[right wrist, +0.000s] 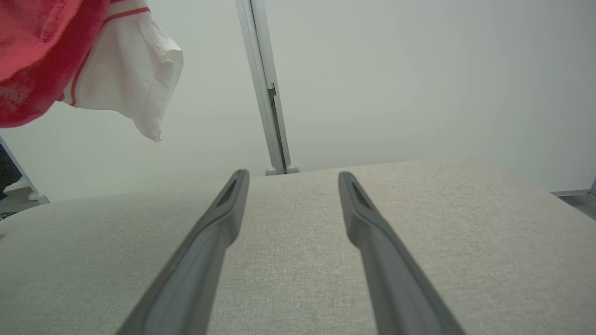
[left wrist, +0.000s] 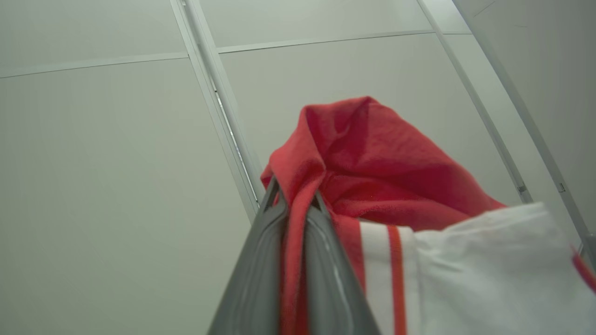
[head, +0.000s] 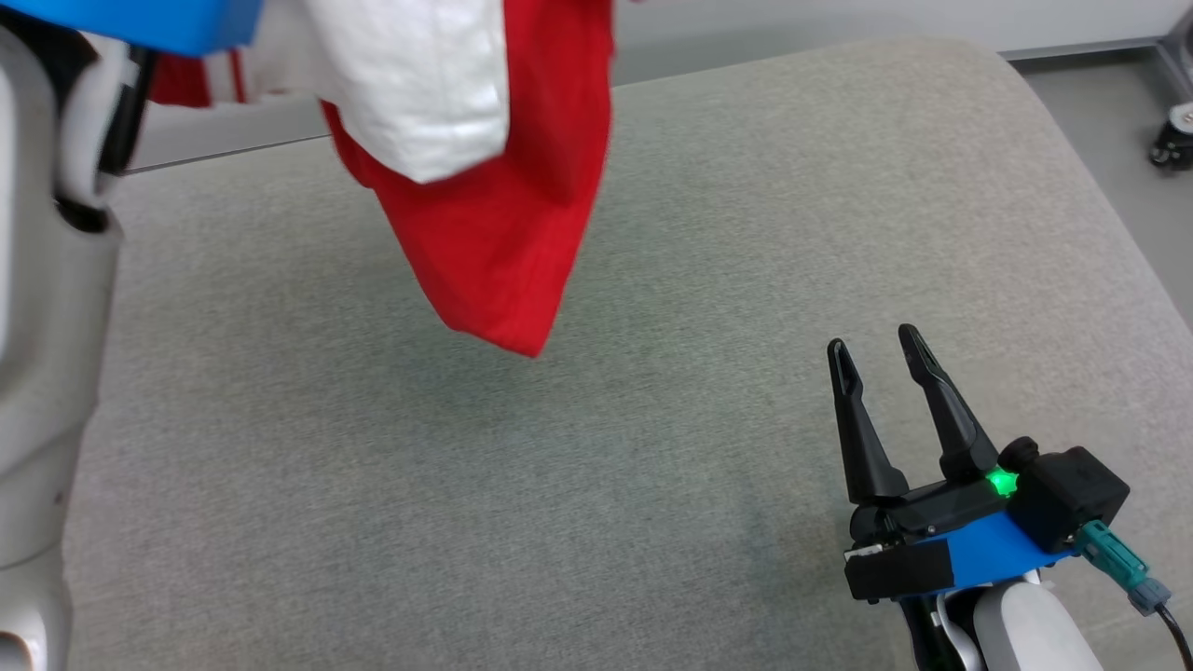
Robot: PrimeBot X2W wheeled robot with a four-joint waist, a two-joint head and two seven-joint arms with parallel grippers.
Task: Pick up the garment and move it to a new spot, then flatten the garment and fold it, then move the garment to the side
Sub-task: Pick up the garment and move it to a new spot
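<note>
The garment (head: 494, 205) is red with white parts and hangs in the air over the far left of the grey cushion (head: 373, 485), its lowest red corner clear of the surface. In the left wrist view my left gripper (left wrist: 295, 190) is shut on a red fold of the garment (left wrist: 372, 158), with a white, red-striped panel hanging to the right. My right gripper (head: 876, 349) hovers low over the cushion's near right, open, nothing between its fingers. The right wrist view has the garment (right wrist: 60, 56) up at the top left, well away from my right gripper (right wrist: 291, 179).
My pale left arm (head: 47, 326) runs down the left edge of the head view. The cushion's rounded far right corner meets bare floor, where a dark wheeled base (head: 1174, 140) stands. A pale wall with a metal post (right wrist: 265, 93) rises behind the cushion.
</note>
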